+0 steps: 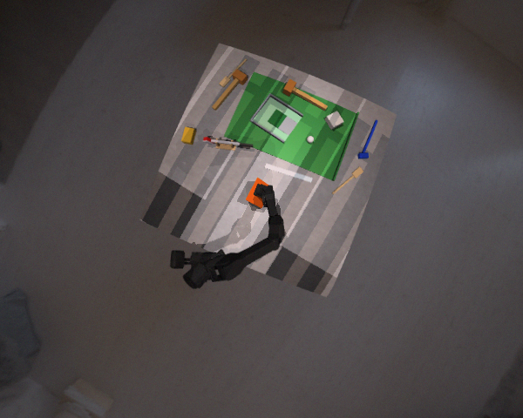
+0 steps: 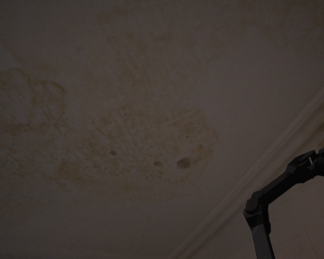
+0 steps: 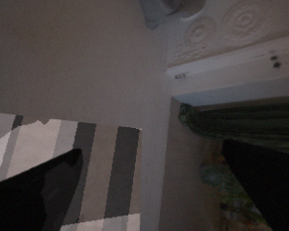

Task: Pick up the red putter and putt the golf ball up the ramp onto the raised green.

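The red putter [image 1: 207,139] has a red end, a pale shaft and a dark end. It lies over a small tan rest left of the green mat [image 1: 320,157]. The white golf ball [image 1: 309,139] is on the mat, right of the grey-walled raised green [image 1: 268,131]. The ramp's slope cannot be told from above. My gripper [image 1: 185,268] [image 3: 153,151] is open and empty. It is raised beyond the table's near edge, far from the putter and ball. In the exterior view only arm links show clearly.
The arm's base stands on an orange block [image 1: 252,197]. A white bar [image 1: 288,172] lies between it and the mat. Brown mallets [image 1: 309,97] [image 1: 226,95], a blue mallet [image 1: 370,138], a tan mallet [image 1: 346,181], a white cube [image 1: 334,119] and a yellow block [image 1: 188,135] lie around.
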Robot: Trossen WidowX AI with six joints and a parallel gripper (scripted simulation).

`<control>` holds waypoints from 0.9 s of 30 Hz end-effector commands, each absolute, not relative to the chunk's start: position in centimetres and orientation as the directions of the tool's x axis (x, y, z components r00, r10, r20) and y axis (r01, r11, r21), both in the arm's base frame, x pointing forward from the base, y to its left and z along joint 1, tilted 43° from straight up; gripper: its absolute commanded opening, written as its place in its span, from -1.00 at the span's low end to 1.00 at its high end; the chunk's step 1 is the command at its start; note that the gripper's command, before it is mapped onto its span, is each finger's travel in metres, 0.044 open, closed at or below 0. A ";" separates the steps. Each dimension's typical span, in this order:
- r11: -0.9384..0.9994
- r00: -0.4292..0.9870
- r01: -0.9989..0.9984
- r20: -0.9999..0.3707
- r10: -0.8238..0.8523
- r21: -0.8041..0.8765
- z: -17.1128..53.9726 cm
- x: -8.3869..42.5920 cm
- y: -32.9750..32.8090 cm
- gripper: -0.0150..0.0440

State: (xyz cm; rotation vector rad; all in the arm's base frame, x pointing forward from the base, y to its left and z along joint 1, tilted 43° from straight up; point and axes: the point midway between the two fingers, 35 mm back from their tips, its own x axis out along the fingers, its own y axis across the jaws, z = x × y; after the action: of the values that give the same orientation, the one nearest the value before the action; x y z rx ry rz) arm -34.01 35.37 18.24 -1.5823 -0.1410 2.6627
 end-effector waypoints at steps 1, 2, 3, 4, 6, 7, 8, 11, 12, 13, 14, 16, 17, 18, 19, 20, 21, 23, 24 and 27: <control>-0.990 -0.402 -0.123 -0.908 0.117 -0.074 15.0 -28.7 39.2 1.00; -0.986 -0.386 -0.150 -0.914 0.123 -0.070 14.3 -27.5 39.9 1.00; -0.983 -0.368 -0.172 -0.921 0.130 -0.070 13.7 -26.3 40.6 1.00; -0.978 -0.350 -0.195 -0.927 0.137 -0.071 13.0 -25.0 41.2 1.00; -0.968 -0.313 -0.240 -0.938 0.147 -0.072 11.7 -22.4 42.4 1.00; -0.962 -0.294 -0.262 -0.944 0.151 -0.072 11.0 -21.1 42.9 1.00; -0.956 -0.276 -0.283 -0.949 0.153 -0.072 10.4 -19.7 43.3 1.00; -0.935 -0.219 -0.347 -0.963 0.156 -0.072 8.4 -15.6 44.3 1.00; -0.927 -0.201 -0.368 -0.967 0.155 -0.072 7.8 -14.2 44.5 1.00; -0.918 -0.184 -0.391 -0.971 0.150 -0.068 7.1 -12.8 44.7 1.00; -0.908 -0.167 -0.414 -0.975 0.144 -0.063 6.5 -11.3 44.8 1.00; -0.887 -0.136 -0.459 -0.982 0.131 -0.055 5.2 -8.5 44.8 1.00; -0.875 -0.120 -0.481 -0.985 0.123 -0.050 4.6 -7.1 44.7 1.00; -0.863 -0.105 -0.503 -0.988 0.114 -0.046 4.0 -5.6 44.6 1.00; -0.850 -0.091 -0.525 -0.990 0.104 -0.041 3.4 -4.2 44.4 1.00; -0.837 -0.077 -0.546 -0.993 0.093 -0.036 2.8 -2.8 44.1 1.00; -0.823 -0.064 -0.568 -0.995 0.082 -0.031 2.2 -1.4 43.8 1.00; -0.793 -0.039 -0.609 -0.998 0.056 -0.021 1.0 1.4 43.1 1.00; -0.777 -0.028 -0.629 -0.999 0.043 -0.016 0.4 2.7 42.6 1.00; -0.727 0.001 -0.687 -1.000 -0.002 0.001 -1.4 6.7 40.9 1.00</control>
State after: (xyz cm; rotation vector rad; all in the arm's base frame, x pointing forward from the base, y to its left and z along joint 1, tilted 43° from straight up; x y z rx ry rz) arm 1.98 43.06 0.98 -1.7664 0.5921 1.8721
